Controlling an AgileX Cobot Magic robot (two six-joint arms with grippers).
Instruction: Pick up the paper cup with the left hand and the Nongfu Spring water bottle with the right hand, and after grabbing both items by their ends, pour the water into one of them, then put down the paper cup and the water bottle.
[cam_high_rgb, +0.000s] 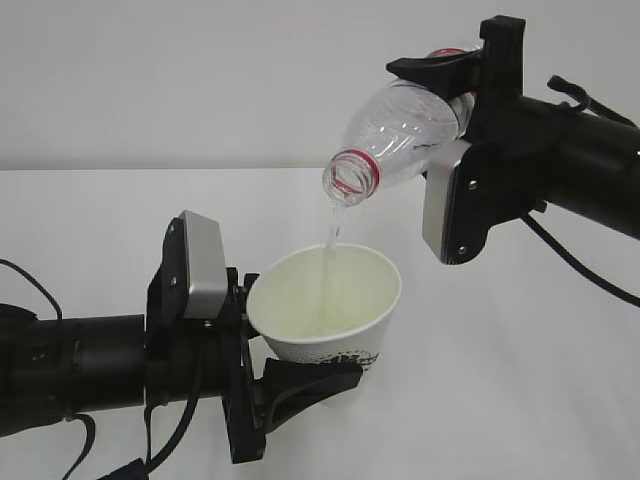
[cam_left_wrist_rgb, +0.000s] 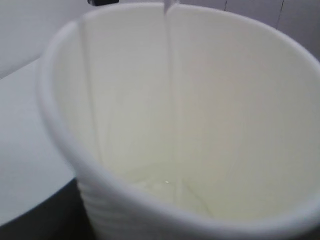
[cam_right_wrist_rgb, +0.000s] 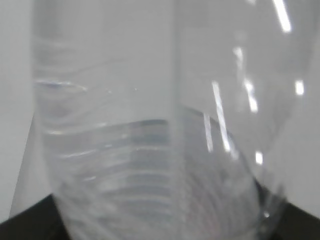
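Water (cam_high_rgb: 328, 262) threading from tilted ribbed clear bottle (cam_high_rgb: 400, 135) in right pincer (cam_high_rgb: 452, 105), tapered paper cup (cam_high_rgb: 325, 305) clamped by left pincer (cam_high_rgb: 262, 338)

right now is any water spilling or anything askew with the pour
Nothing stands out. The water falls as a thin stream from the tilted bottle straight into the paper cup, which sits slightly tilted in the left gripper. No water shows on the table.
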